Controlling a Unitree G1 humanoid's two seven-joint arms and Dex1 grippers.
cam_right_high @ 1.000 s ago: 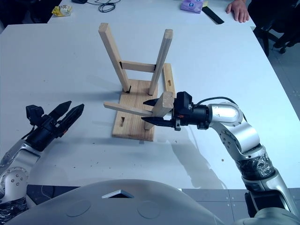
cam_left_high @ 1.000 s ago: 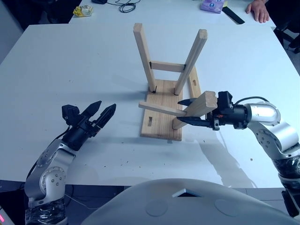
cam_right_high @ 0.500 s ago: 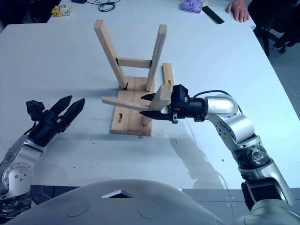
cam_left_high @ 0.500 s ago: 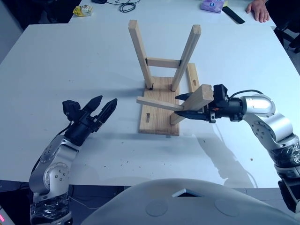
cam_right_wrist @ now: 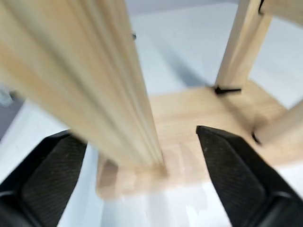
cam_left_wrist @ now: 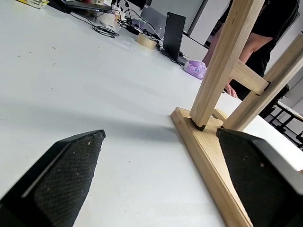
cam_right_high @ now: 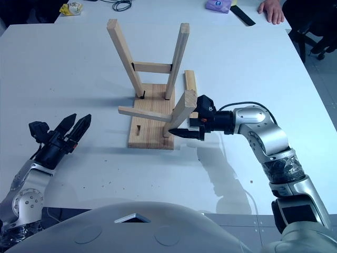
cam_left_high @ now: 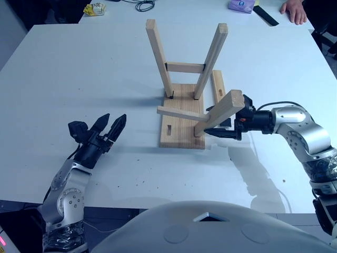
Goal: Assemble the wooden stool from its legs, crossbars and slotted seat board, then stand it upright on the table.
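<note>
A: Two square-cut, pale wood legs (cam_left_high: 159,58) stand upright at the upper end of the flat slotted seat board (cam_left_high: 179,132), mid-frame. A short crossbar (cam_left_high: 184,67) joins them, and the board's long axis runs up the frame.
B: The third leg (cam_left_high: 218,113)?
A: Right of centre, with its lower end on the board. It leans toward the upper right. The right claw (cam_left_high: 208,121) straddles it, fingers wide, not pinching.
B: The left claw (cam_left_high: 115,117)?
A: Lower left, over the smooth white tabletop (cam_left_high: 79,68), fingers spread.

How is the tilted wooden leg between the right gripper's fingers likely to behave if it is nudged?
The tilted leg would probably stay up: its lower end is fixed in the seat board. Its crossbar juts out sideways, but isn't pulling it over. It looks like stiff, square-cut wood, so it should neither bend nor roll.
</note>
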